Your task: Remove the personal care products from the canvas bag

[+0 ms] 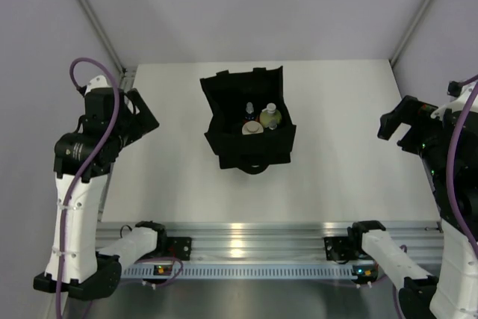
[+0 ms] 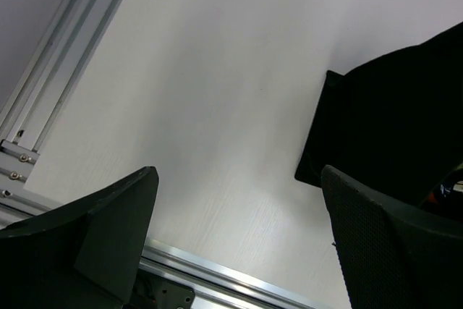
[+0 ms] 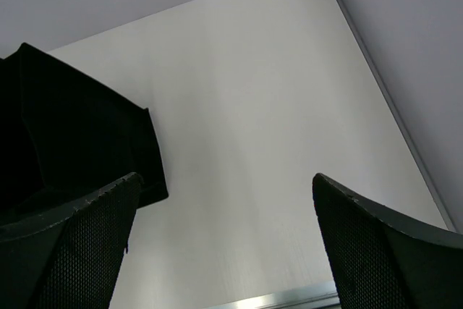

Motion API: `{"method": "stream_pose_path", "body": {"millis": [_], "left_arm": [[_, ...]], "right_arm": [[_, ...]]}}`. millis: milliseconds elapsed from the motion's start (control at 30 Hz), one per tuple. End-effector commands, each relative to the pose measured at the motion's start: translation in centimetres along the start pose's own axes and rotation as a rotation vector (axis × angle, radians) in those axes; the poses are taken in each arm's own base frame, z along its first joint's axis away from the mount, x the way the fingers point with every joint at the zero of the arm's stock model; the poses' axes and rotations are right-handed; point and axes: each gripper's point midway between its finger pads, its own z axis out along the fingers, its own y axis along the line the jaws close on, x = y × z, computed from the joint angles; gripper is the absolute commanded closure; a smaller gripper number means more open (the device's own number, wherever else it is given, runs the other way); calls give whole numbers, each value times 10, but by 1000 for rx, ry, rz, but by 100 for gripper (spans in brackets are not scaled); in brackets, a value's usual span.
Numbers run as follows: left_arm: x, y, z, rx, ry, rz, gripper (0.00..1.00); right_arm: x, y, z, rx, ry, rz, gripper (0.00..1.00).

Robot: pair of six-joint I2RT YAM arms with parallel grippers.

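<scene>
We are at the very start: the bottles [image 1: 259,119] all stand inside the black bag [image 1: 258,151], in the middle of the table [image 1: 351,155]. Our left hand [image 1: 144,116] and right hand [image 1: 392,119] are both wide open, hold nothing, and hang well apart from the bag, one on each side. Next, we think one hand must go over the open top, reach down and close on one bottle.

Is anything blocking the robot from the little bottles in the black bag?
Only bare table lies between the left end effector, the right end effector and the canvas bag. The bottles stand inside, so its walls block a sideways reach; the top is open.
</scene>
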Motion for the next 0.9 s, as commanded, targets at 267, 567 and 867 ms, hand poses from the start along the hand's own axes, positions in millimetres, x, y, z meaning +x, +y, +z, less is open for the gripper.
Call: {"method": "stream_pose_path", "body": {"millis": [267,567,867], "left_arm": [[6,-48,-17,230,114,-53,1],[82,-101,-9,422,547,-234,1],[76,-143,-10,582,578,-288,14]], "right_arm": [[-3,0,-1,-1,-7,-2,1],[12,13,10,-60,64,3,0],[33,56,14,-294,169,3,1]]}}
